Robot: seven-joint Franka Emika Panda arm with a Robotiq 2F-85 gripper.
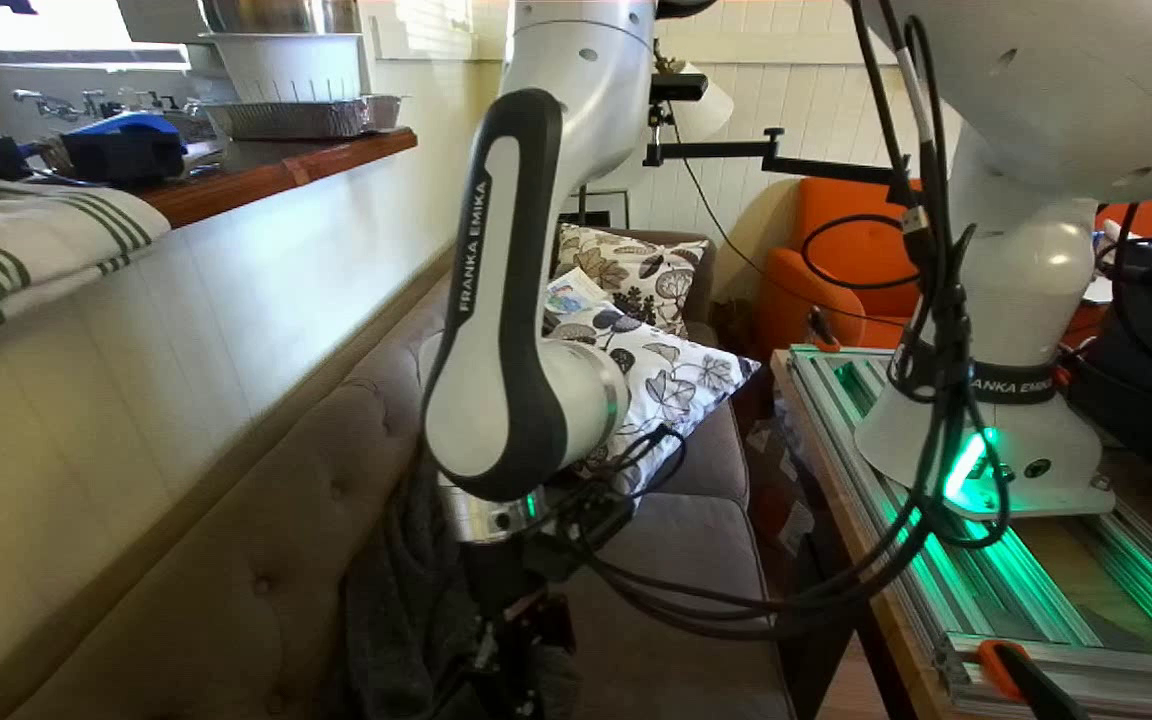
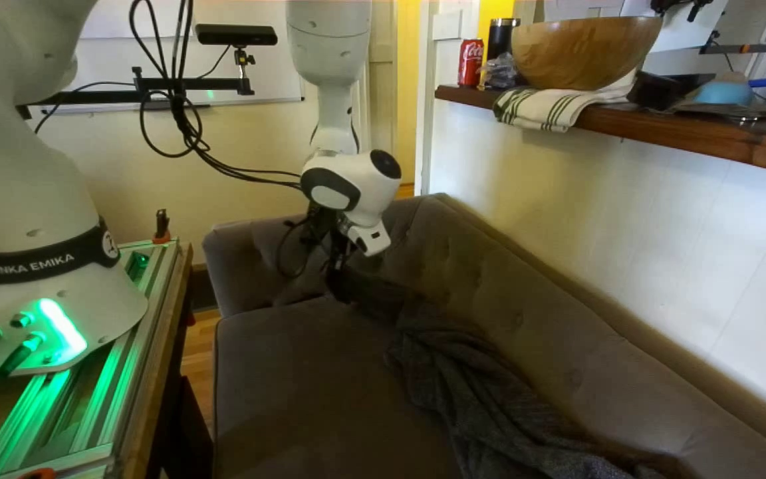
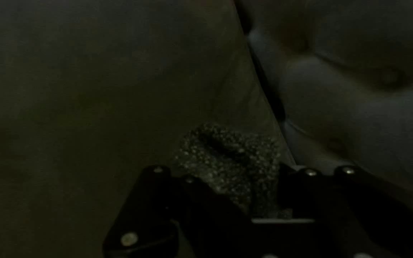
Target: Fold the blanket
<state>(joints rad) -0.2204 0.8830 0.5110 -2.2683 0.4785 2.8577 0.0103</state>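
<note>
My jaws are pinching one end of the blanket (image 2: 483, 379), as I read it: a tuft of it sits between them in the lower middle of the wrist view, and in an exterior view the fabric trails from them, just left of the centre of the frame, to the bulk. That bulk lies rumpled on the sofa seat (image 2: 310, 379) along the backrest (image 2: 536, 306), running off the bottom edge at lower right. Whether the held end touches the seat I can't tell.

The step in hand, I judge, is bringing this end over for a first fold. I'd lift until it clears the seat, ease out the slack, carry it toward the lower right over the bulk and set it down low before letting go. Slowly, too: limp cloth could slip from a small bite, and a tug might drag the whole heap.

The blanket's long run shows best in an exterior view; in an exterior view the arm (image 1: 496, 320) fills the middle, with patterned cushions (image 1: 681, 375) behind and the jaws at the bottom edge. The wrist view, very dark, adds the close texture and the crevice (image 3: 265, 82) at upper right, but nothing of the far end.
</note>
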